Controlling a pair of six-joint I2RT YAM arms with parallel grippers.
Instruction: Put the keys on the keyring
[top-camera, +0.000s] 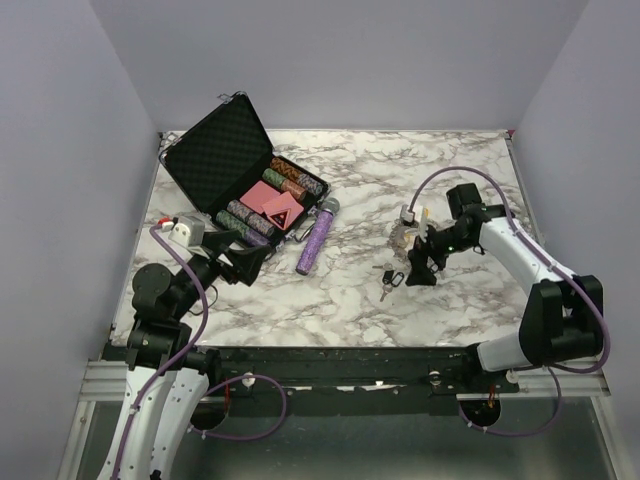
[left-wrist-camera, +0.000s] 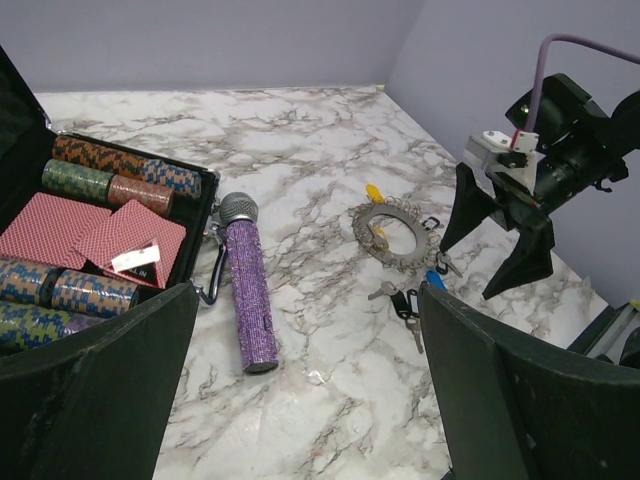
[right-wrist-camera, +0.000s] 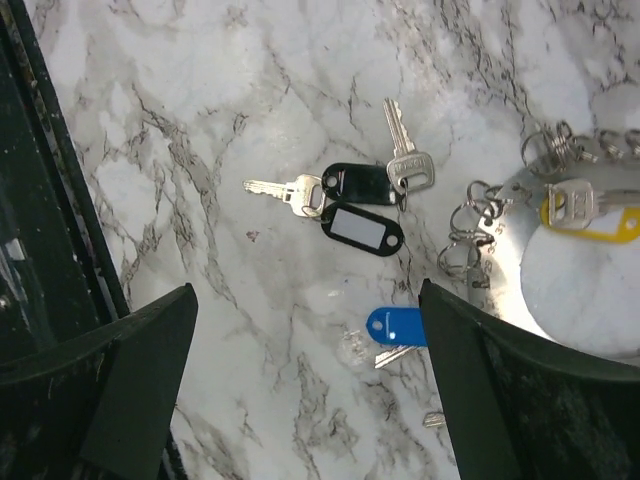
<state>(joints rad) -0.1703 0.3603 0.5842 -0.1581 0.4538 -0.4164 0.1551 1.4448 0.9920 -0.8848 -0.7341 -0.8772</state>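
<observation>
The loose keys (top-camera: 388, 278) lie mid-table: two silver keys joined to black tags, also in the right wrist view (right-wrist-camera: 355, 183) and the left wrist view (left-wrist-camera: 405, 303). A blue-tagged key (right-wrist-camera: 395, 326) lies beside them, partly hidden by my right finger. The keyring (top-camera: 403, 237), a silver ring fringed with small rings and a yellow tag, lies just beyond them; it also shows in the right wrist view (right-wrist-camera: 505, 225) and the left wrist view (left-wrist-camera: 370, 243). My right gripper (top-camera: 422, 262) is open and empty, hovering over the blue key (right-wrist-camera: 305, 380). My left gripper (top-camera: 238, 255) is open and empty near the case (left-wrist-camera: 310, 380).
An open black case (top-camera: 230, 160) with poker chips and red cards stands at the back left. A purple glittery tube (top-camera: 315, 238) lies between the case and the keys. The white camera housing on my left gripper sits at the left edge. Walls enclose three sides.
</observation>
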